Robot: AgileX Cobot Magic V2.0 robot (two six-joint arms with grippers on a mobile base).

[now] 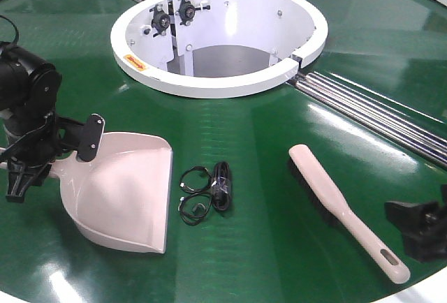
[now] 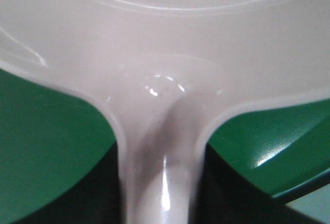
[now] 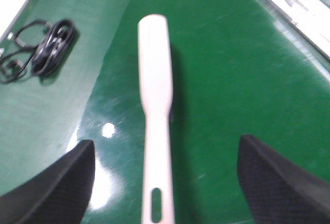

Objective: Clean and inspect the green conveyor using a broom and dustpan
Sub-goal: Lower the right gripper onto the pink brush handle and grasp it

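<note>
Left gripper (image 1: pixel 54 158) clamps the dustpan (image 1: pixel 126 198); right gripper's (image 3: pixel 160 177) jaws spread wide.

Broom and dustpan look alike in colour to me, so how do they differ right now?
The broom is slim and straight with black bristles; the dustpan is a wide scoop. The dustpan's handle sits in the left end effector; the broom lies ungripped below the open right end effector. Both are beige plastic on the green conveyor.
</note>
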